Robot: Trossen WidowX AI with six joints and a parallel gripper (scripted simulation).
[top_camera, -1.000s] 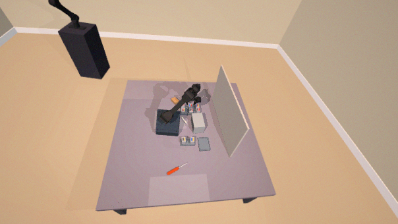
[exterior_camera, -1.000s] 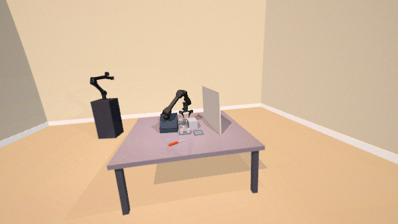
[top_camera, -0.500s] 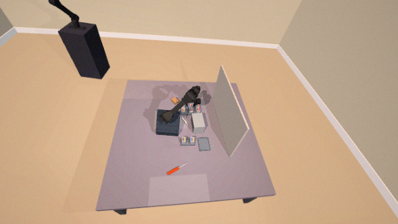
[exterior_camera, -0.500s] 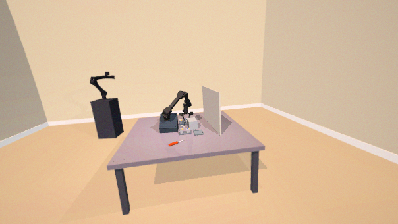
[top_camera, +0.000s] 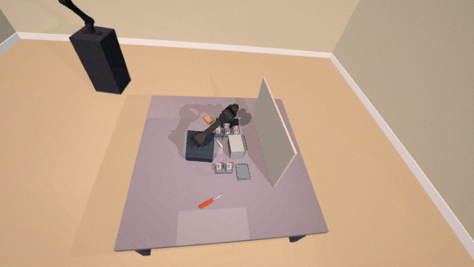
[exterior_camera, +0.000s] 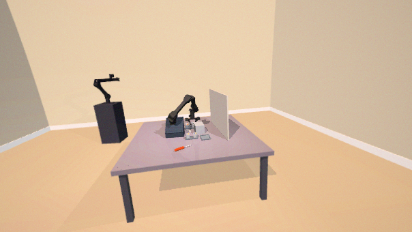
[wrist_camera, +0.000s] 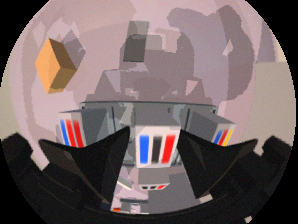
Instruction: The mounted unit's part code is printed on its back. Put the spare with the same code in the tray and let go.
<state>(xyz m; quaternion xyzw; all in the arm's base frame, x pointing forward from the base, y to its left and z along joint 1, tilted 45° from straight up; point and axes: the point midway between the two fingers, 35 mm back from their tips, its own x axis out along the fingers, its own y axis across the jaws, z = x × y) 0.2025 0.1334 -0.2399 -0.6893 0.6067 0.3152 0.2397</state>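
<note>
Black gripper (top_camera: 234, 122) (exterior_camera: 193, 119) (wrist_camera: 152, 129) is partly open, fingers apart either side of the mid. spare (top_camera: 227, 126) (wrist_camera: 156, 145); grip contact can't be told. Wrist cam reads its bars: blue, dark, red; top cam's too small for that. Top + ext. views show the grey tray (top_camera: 242, 172) (exterior_camera: 205, 137) well to the gripper's near side, past the pale box (top_camera: 236, 146) (exterior_camera: 199, 127). Orange block (top_camera: 208, 119) (wrist_camera: 54, 67), L of gripper in top view, shows in wrist too.

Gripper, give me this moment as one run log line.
gripper: open, fingers flanking blue-black-red spare | tray: no spare in it | placing: not done
</note>
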